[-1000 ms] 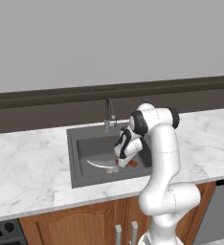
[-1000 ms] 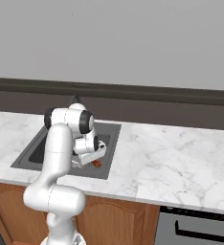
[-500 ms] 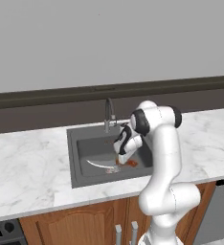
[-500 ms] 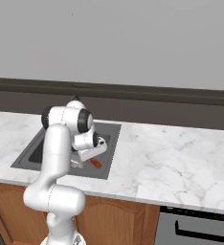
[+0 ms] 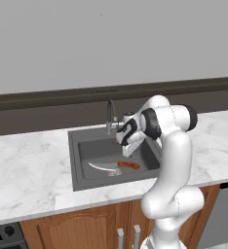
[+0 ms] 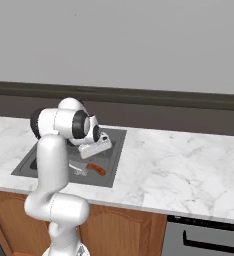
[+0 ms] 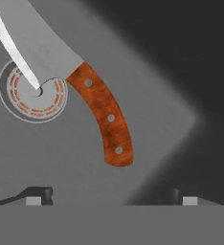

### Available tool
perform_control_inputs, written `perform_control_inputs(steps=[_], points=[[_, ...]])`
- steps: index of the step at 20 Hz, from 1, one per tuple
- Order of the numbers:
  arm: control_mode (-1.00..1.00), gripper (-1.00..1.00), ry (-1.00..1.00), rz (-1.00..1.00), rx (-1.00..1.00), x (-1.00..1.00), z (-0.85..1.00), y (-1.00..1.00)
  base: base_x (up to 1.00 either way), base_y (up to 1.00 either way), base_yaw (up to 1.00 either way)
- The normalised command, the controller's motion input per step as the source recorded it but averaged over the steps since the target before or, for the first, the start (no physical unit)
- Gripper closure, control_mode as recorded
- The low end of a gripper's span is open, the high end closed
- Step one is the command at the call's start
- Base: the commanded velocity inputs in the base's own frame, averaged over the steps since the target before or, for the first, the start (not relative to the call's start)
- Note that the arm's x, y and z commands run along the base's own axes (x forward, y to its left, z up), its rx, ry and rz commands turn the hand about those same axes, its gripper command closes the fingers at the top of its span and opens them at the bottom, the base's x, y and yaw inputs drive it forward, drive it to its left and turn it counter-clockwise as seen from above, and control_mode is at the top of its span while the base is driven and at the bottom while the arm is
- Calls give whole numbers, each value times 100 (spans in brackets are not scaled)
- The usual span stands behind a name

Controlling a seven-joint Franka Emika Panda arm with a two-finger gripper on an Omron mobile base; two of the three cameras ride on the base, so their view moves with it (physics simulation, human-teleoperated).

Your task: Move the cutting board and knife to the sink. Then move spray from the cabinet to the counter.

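1. The knife (image 7: 75,86) is seen lying flat on the floor of the sink (image 5: 82,146), towards the basin's front edge.
2. Its silver blade is laid partly across the round drain (image 7: 32,93), with the curved reddish-brown handle (image 7: 106,119) reaching away from the drain across the bare basin floor.
3. In the left base view the knife (image 5: 117,166) is found near the front middle part of the basin, blade pointing left, handle to the right.
4. The gripper (image 5: 127,146) is held above the basin, over the handle end of the knife, and clear of it.
5. The jaws are spread wide, and nothing is gripped between them; the two dark fingertips (image 7: 35,196) are seen well apart at the bottom of the hand view, with the handle lying beyond the gap.
6. The dark curved faucet (image 5: 109,116) is seen at the sink's back edge, just left of the wrist.
7. The white marble counter (image 6: 189,170) is spread on both sides of the sink, over brown wooden cabinet doors (image 5: 86,228).
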Motion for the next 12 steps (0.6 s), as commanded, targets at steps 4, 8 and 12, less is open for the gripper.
perform_control_inputs(steps=[4,8,12], points=[[-100,-100,-7,0,1,-75,72,-25,0,0,0],[-100,-100,-16,0,6,-87,89,-33,0,0,0],[-100,-100,-18,0,6,-77,100,-33,0,0,0]])
